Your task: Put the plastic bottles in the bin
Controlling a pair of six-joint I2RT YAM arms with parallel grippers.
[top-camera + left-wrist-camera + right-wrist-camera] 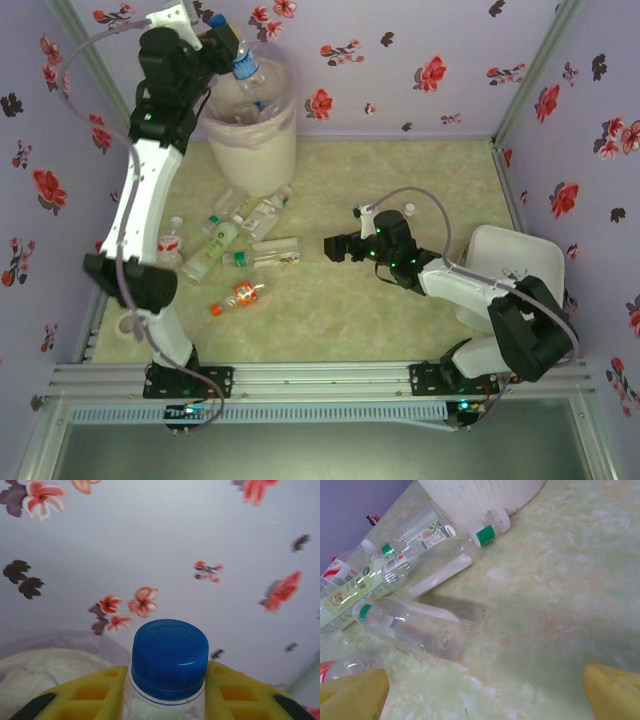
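Since the top view takes in the whole counter (400, 190), start there. One bin (262, 150) stands at eleven o'clock. The left tool (229, 50) hangs above its rim, clenched on a blue-capped bottle (245, 67). The loose bottles (240, 235) lie at nine o'clock from the counter's middle. They overlap, so the count is uncertain — six in the heap as far as I can separate them. One orange-labelled bottle (238, 294) lies apart at seven o'clock. The right tool (335, 247) sits at three o'clock of the heap, jaws spread, holding nothing.

From the left wrist, the left tool (167, 695) grips the blue-capped bottle (170, 657) just under its neck. The bin (45, 672), bag-lined, shows at eight o'clock.

From the right wrist, the right tool (482, 695) gapes over bare counter. A clear green-capped bottle (410, 630) lies nearest, at ten o'clock, with the bin (480, 495) at twelve.

These bottles look empty — light, thin-walled and slick, so likely to roll or dent. I would pinch across the mid-body or at the stiffer neck.
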